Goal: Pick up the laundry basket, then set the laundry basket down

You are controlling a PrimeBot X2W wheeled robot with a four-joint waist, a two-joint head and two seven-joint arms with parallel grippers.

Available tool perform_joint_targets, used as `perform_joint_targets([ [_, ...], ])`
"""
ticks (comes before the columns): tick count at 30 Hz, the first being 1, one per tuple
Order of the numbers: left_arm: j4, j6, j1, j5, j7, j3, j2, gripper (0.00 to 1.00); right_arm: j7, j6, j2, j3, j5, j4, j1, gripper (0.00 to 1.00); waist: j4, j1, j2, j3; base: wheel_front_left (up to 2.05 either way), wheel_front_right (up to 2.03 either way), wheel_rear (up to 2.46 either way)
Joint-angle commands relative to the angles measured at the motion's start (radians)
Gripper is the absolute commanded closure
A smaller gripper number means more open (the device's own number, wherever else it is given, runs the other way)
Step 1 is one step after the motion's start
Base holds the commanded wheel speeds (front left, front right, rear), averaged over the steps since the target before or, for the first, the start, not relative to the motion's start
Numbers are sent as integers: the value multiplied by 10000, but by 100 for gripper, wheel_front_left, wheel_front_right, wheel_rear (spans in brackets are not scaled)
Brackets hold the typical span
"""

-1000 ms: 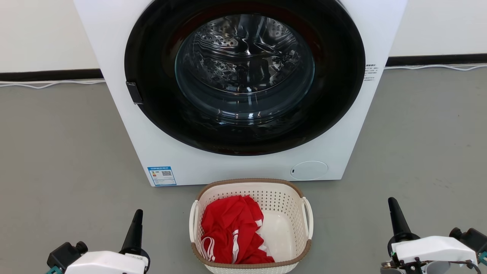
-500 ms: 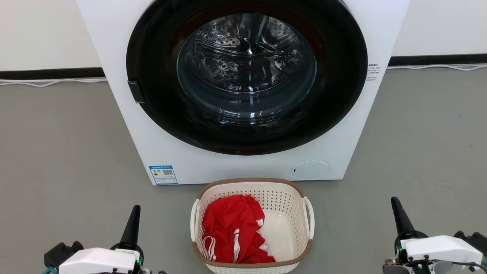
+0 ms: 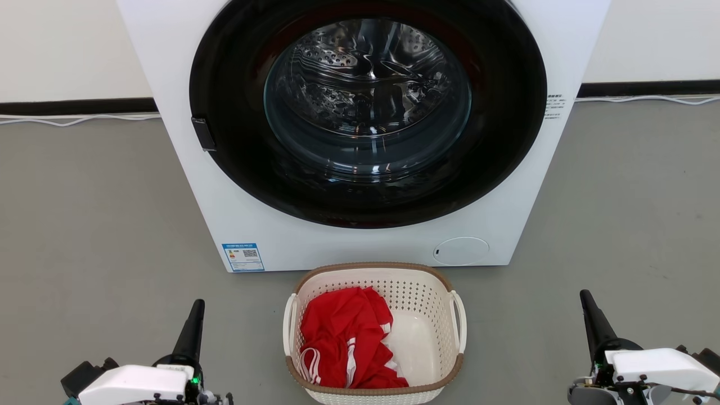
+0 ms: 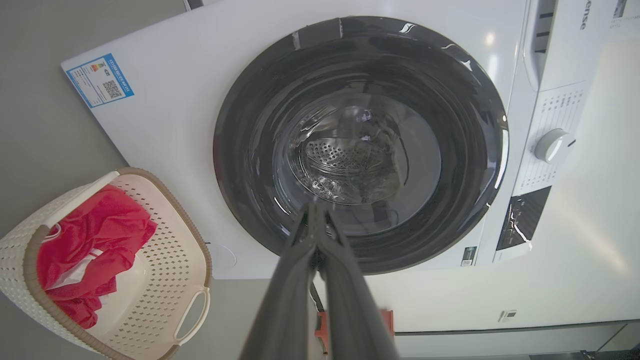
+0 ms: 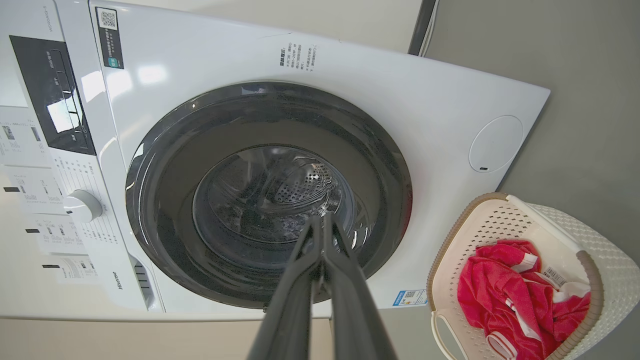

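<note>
The laundry basket (image 3: 427, 306), cream-white and perforated with a brown rim and two white loop handles, stands on the grey floor just in front of the washing machine. It holds a red garment (image 3: 346, 337). The basket (image 4: 165, 260) lies at the lower left of the left wrist view, and the basket (image 5: 500, 225) sits at the lower right of the right wrist view. My left gripper (image 3: 197, 306) is shut and empty, well left of the basket. My right gripper (image 3: 585, 297) is shut and empty, well right of it. Both point toward the machine.
A white front-loading washing machine (image 3: 247, 225) with a dark round door (image 3: 368, 112) stands right behind the basket. Grey floor (image 3: 84, 225) spreads out on both sides. White cables (image 3: 67, 119) run along the black skirting at the wall.
Both grippers have stayed at about the same height in the head view and the right one drifted slightly right. The whole picture has shifted a little right, so the camera moved. The basket stays put.
</note>
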Motion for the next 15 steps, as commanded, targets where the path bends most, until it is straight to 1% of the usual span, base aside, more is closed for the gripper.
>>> perform_joint_targets([
  [1, -321, -96, -596, -240, 80, 293, 125, 100, 98, 63, -30, 117, 201, -356, -542, 100, 2, 0, 0, 1, 0, 0, 0],
  [15, -390, -109, -699, -1678, 493, 475, 140, 100, 503, 71, 2, -68, 1635, -456, -583, 100, 56, 0, 0, 24, 0, 0, 0],
])
